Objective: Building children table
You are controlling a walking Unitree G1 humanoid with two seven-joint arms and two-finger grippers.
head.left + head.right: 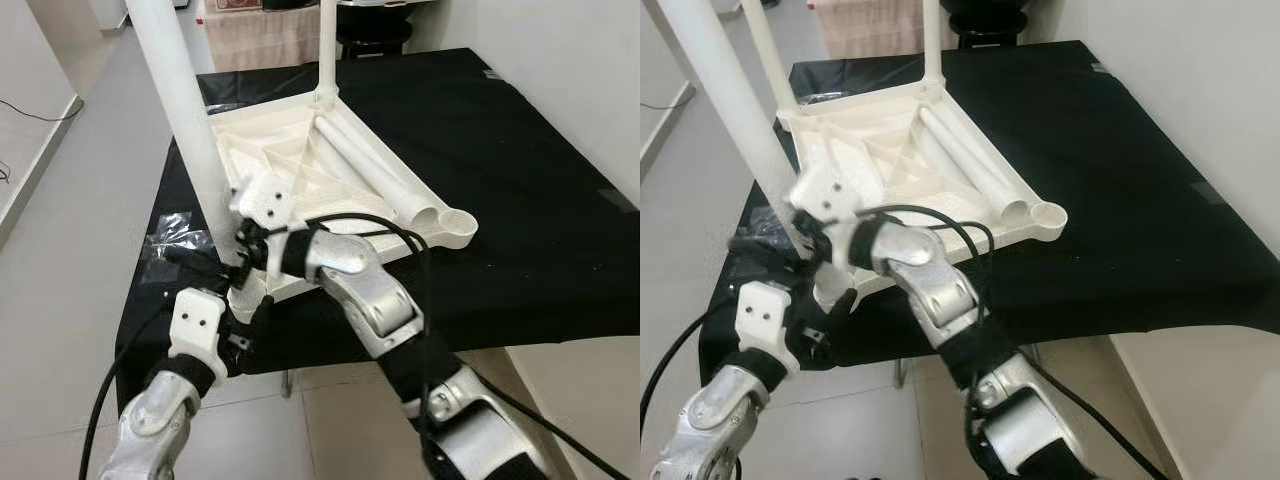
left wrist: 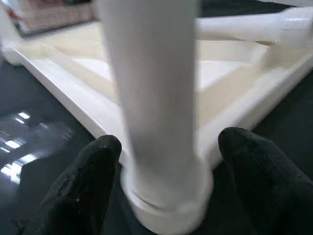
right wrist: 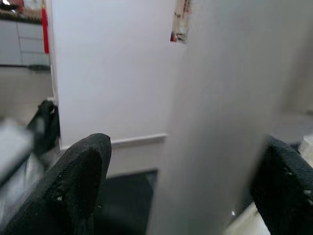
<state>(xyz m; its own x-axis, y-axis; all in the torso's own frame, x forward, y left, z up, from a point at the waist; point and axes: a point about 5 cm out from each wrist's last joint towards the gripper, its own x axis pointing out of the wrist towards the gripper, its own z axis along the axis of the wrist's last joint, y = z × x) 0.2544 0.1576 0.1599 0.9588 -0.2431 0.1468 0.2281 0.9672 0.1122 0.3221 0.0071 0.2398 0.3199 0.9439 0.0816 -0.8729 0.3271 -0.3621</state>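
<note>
The white children's table top (image 1: 250,140) lies upside down on the black-covered table (image 1: 520,200). One white leg (image 1: 185,110) stands upright in its near left corner socket. My left gripper (image 1: 245,310) is open around that leg's base (image 2: 151,98), with small gaps at both fingers. My right gripper (image 1: 240,240) straddles the same leg (image 3: 220,122) a little higher, open, one finger (image 3: 73,191) clearly apart from it. A second leg (image 1: 327,45) stands in the far corner. One loose leg lies inside the top. The near right socket (image 1: 462,225) is empty.
A clear plastic bag (image 1: 170,240) lies on the black cloth at the table's left edge. A white wall runs along the right. Grey floor with a cable (image 1: 30,115) lies to the left, and a dark stool (image 1: 375,35) stands behind the table.
</note>
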